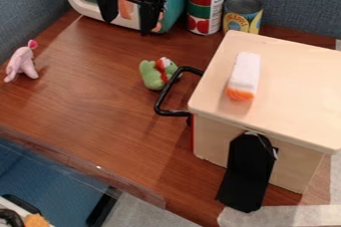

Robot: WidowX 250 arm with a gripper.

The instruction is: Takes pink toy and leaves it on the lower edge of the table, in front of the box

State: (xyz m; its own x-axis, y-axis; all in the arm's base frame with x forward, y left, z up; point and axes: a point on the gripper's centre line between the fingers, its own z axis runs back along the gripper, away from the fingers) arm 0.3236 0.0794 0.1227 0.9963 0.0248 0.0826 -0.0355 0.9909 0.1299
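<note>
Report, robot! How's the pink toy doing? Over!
Gripper open, near top edge. Pink toy at left, ungrasped. Green toy beside box handle, likely not blocking.

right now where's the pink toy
In the camera view, the pink toy is at the far left of the table, near the blue partition and left of the green toy.

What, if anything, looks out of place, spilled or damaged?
A flat black piece slants down the near side of the box, askew to its edges, its purpose unclear. Nothing looks spilled or damaged.
</note>
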